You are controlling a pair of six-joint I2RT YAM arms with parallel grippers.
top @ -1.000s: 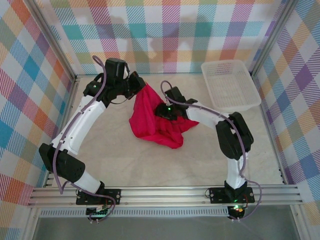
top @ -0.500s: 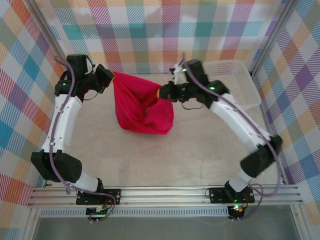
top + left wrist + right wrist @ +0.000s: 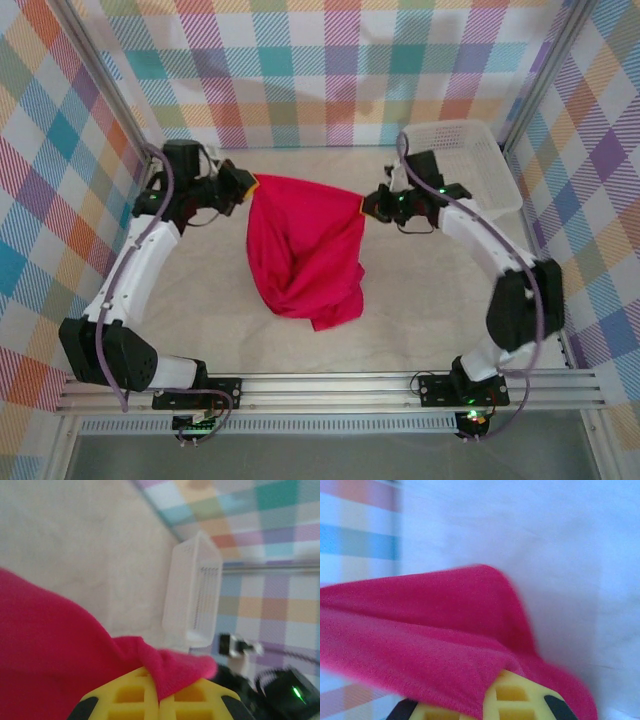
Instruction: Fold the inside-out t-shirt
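The inside-out t-shirt [image 3: 305, 245] is plain crimson and hangs stretched between my two grippers above the table, its lower part bunched and drooping toward the table. My left gripper [image 3: 248, 183] is shut on its left top corner; red cloth [image 3: 60, 655] is pinched between the yellow fingers [image 3: 130, 697]. My right gripper [image 3: 366, 205] is shut on the right top corner, where the shirt [image 3: 430, 640] drapes over the yellow fingers [image 3: 520, 700].
A white plastic basket [image 3: 460, 170] stands at the back right corner, close behind the right arm; the basket [image 3: 195, 595] also shows in the left wrist view. Checked walls and metal frame rails enclose the beige table [image 3: 200, 300].
The right arm has raised its side of the shirt and both arms have moved apart, so the cloth now hangs spread between them. The right gripper has closed on the shirt's corner.
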